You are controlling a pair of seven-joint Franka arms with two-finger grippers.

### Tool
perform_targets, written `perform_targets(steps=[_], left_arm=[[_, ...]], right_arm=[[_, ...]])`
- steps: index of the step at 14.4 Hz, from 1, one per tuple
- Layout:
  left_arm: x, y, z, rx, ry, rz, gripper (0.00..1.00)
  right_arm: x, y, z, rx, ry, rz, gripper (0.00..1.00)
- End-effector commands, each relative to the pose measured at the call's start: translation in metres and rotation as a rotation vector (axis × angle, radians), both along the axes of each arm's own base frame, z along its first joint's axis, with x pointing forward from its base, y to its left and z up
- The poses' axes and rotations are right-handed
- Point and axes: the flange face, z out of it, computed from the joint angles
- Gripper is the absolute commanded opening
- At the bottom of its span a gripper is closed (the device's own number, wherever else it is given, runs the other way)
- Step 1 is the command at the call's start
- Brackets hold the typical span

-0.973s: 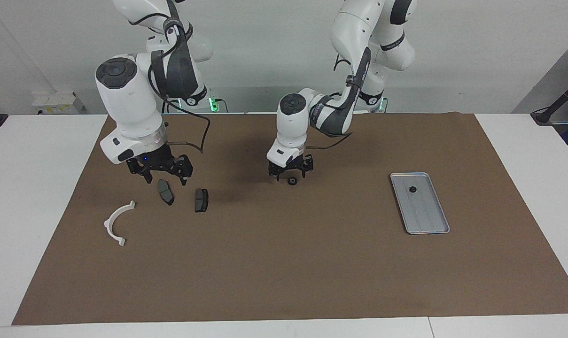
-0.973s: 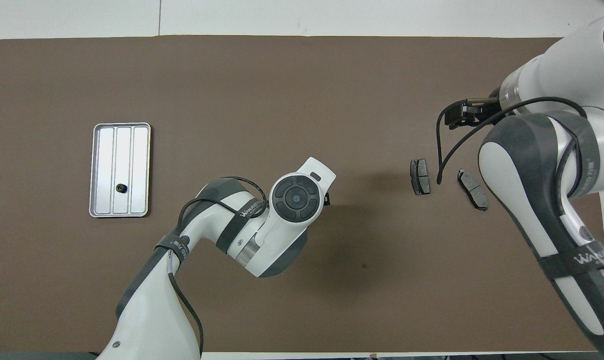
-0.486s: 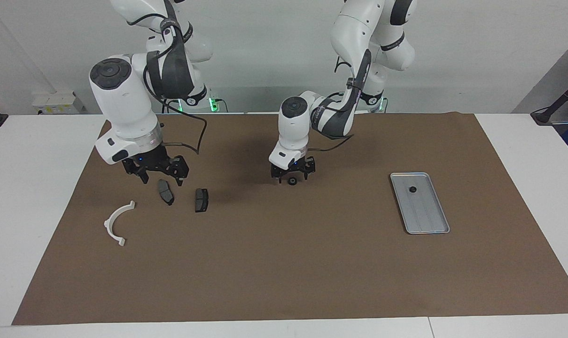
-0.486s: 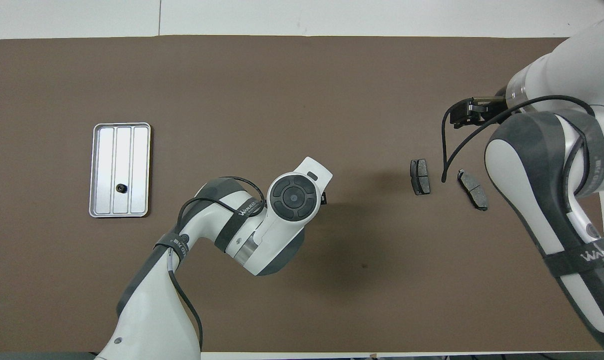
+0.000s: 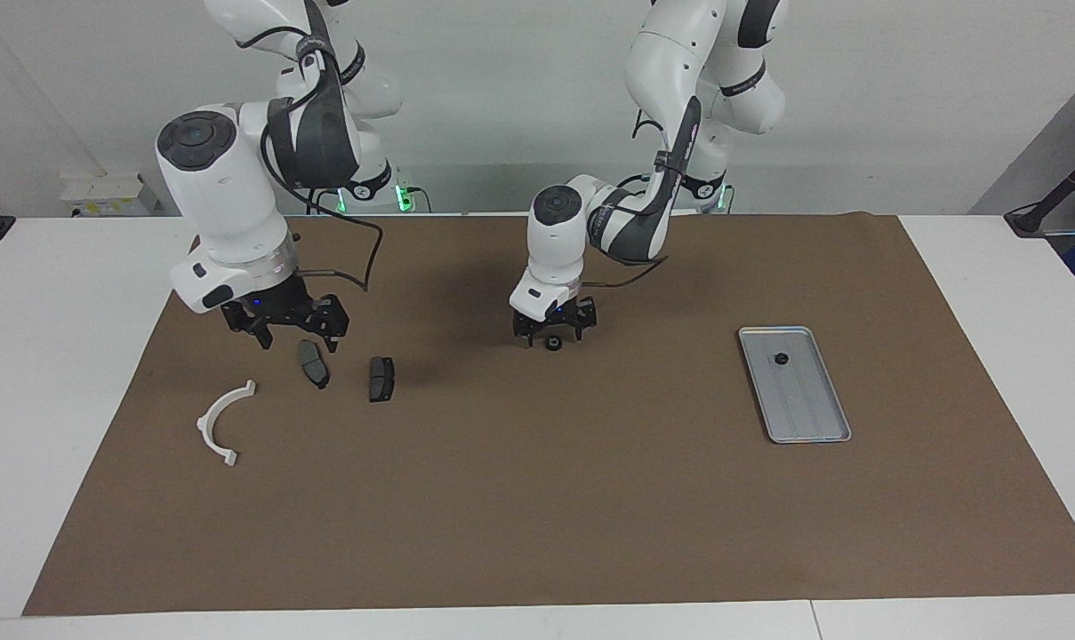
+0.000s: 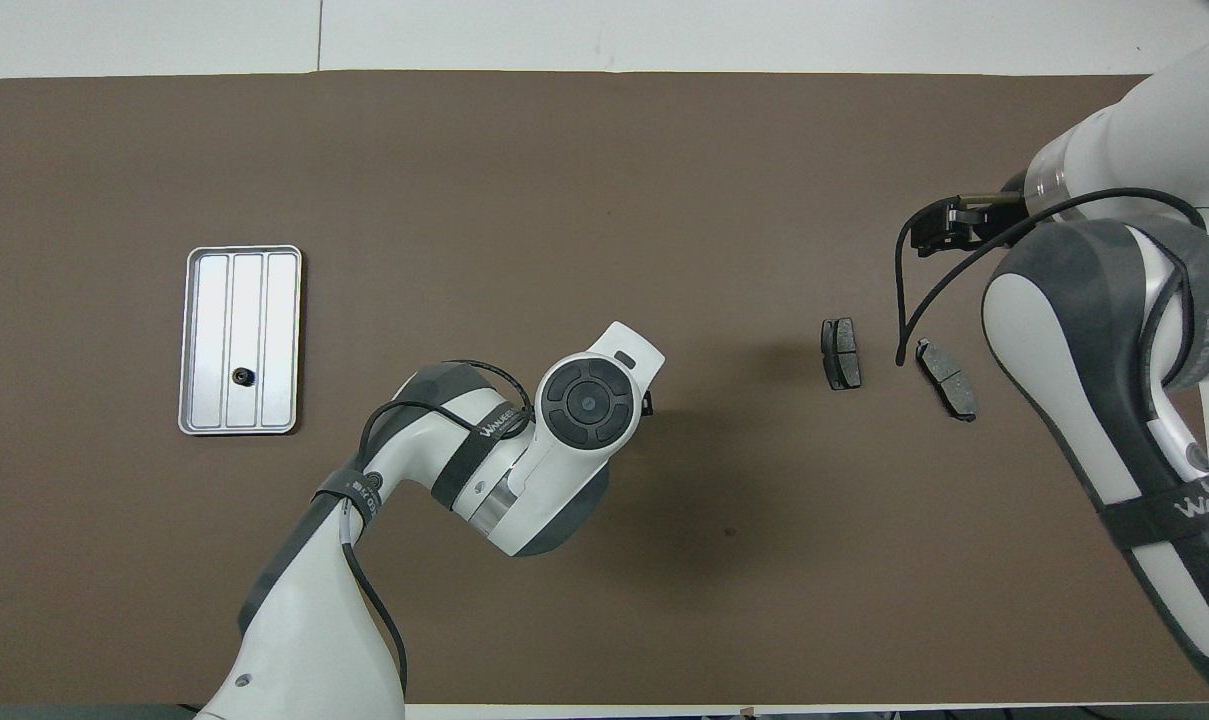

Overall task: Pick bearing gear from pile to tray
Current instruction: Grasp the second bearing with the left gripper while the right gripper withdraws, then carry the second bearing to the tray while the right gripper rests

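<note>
Facing view, white arc (image 5: 220,427): lower left of the frame, lying alone on the brown surface (image 5: 537,498); not part of the job.
Tray (image 5: 808,418): right of the frame, flat on the surface, well apart from the pile.
Brake-pad pieces (image 5: 381,379): left of centre, two side by side, untouched.
Gear in tray (image 5: 781,359): one small black round piece sits at the tray's upper end, so one delivery looks done.
Loose gear (image 5: 552,343): centre of the frame, on the surface, not yet lifted.
Left end effector (image 5: 552,334): low over the loose gear, fingers spread to either side of it; contact cannot be told.
Right end effector (image 5: 286,331): upper left, spread wide, carrying nothing, waiting above the pads.
Left to do: by my reading, close, lift and carry this gear to the tray.
</note>
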Motion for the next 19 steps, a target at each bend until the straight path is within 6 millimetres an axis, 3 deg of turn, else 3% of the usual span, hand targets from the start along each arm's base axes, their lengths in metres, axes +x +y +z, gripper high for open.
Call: perform_targets(steps=[1,2,3,4,5,9,12,14,15,19], left_arm=[[-0.004,0.0,-0.002,0.005,-0.024,0.0,0.84],[-0.004,0.0,-0.002,0.003,-0.025,0.0,0.74],[-0.004,0.0,-0.002,0.004,-0.026,-0.001,0.54],[-0.003,0.001,-0.002,0.004,-0.026,0.001,0.2],[-0.002,0.001,0.0,0.002,-0.028,0.001,0.0],[0.003,0.003,0.003,0.02,-0.038,-0.009,0.0],[0.024,0.003,0.032,0.042,-0.052,-0.001,0.0],[0.057,0.038,0.06,0.032,-0.072,0.054,0.0],[0.067,0.058,0.088,0.017,-0.092,0.043,0.0],[0.111,0.168,0.151,0.028,-0.092,0.005,0.0]], right_arm=[[-0.005,-0.002,0.002,0.006,0.011,0.027,1.0],[-0.008,0.001,0.007,0.005,0.003,0.033,1.0],[-0.012,0.002,0.011,0.004,0.0,0.041,1.0],[-0.017,0.002,0.018,0.003,-0.008,0.056,1.0],[-0.025,0.0,0.026,0.004,-0.014,0.067,1.0],[-0.06,-0.003,0.069,0.029,0.01,0.068,1.0],[-0.084,0.002,0.098,0.041,0.005,0.07,1.0],[-0.096,-0.001,0.111,0.052,0.002,0.063,1.0],[-0.103,-0.001,0.117,0.05,0.001,0.063,1.0],[-0.113,0.001,0.122,0.049,0.022,0.066,1.0]])
